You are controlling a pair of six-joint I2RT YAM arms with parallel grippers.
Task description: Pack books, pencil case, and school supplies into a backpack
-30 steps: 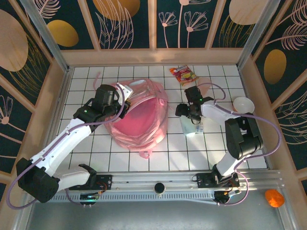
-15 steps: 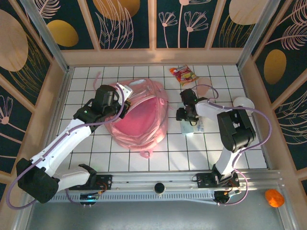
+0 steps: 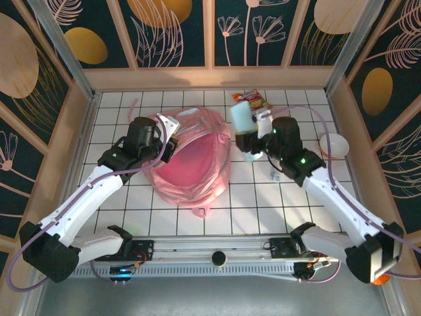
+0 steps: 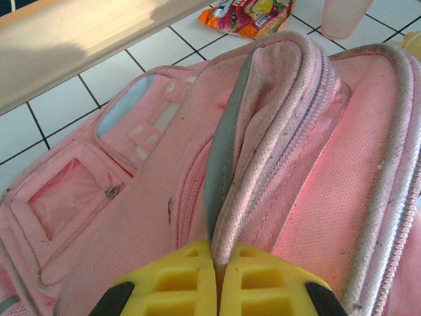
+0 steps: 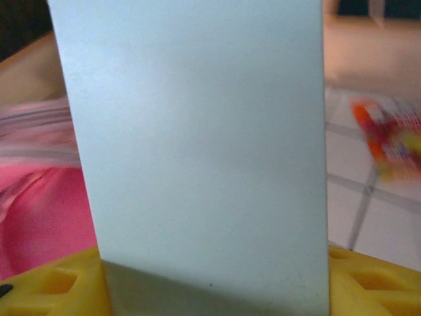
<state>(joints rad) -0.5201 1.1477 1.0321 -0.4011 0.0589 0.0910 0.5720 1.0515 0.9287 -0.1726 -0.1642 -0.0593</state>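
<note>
We find the left tool (image 4: 217,280) pinched shut on the opening edge of the backpack (image 3: 194,164), which lies left of centre on the surface (image 3: 164,217). The right tool (image 5: 214,283) grips the pencil case (image 3: 241,118) above the surface, just right of the backpack and near the snack packet (image 3: 253,99).

count | pink backpack (image 3: 194,164) 1 | pale pencil case (image 3: 241,118) 1 | red snack packet (image 3: 260,100) 1 | cup (image 3: 333,145) 1
</note>
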